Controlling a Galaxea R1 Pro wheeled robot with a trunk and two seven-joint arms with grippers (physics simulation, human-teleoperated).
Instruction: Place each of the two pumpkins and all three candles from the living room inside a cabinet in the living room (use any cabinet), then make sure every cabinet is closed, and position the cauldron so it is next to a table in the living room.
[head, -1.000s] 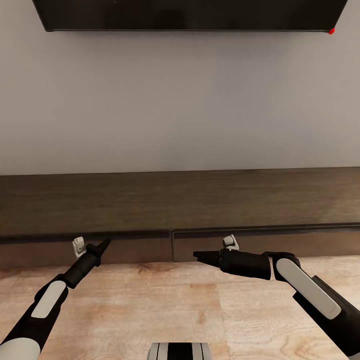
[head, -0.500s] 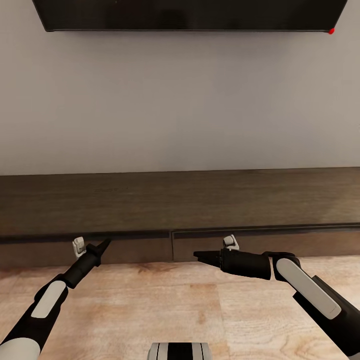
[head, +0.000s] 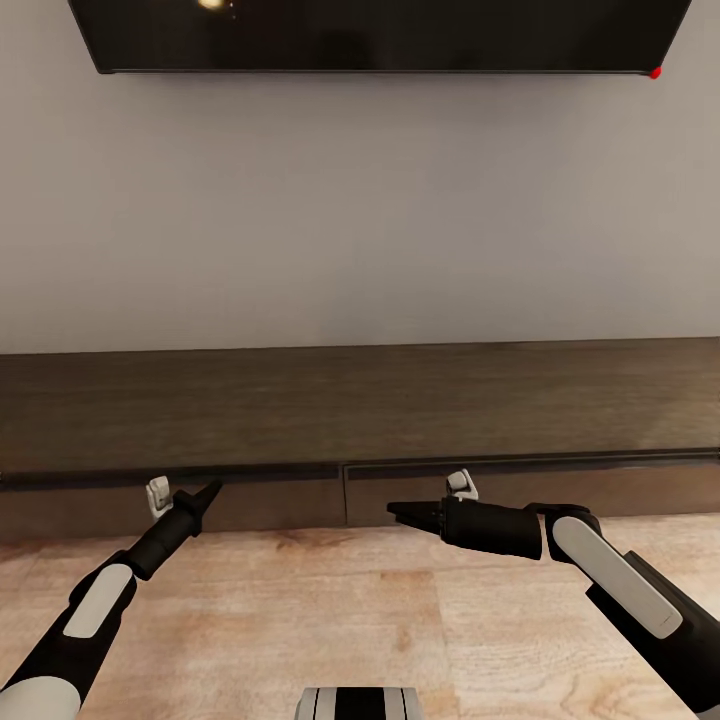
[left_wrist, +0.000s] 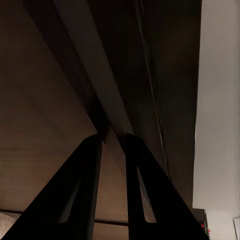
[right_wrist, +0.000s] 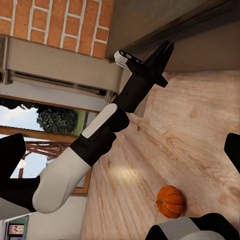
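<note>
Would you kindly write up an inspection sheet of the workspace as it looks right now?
Surface: pale wood plank floor, bare in the head view.
Job's things: long dark-brown wood cabinet, drawer fronts closed; small orange ribbed pumpkin on the floor.
Clutter: nothing seen.
Grippers: left gripper shut, empty, at a drawer front; right gripper open, empty.
Cables: nothing seen.
Surroundings: grey wall, black wall-mounted screen, brick wall.

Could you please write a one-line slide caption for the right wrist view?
Right wrist view: left arm reaching toward the cabinet, with a pumpkin on the wood floor behind.
</note>
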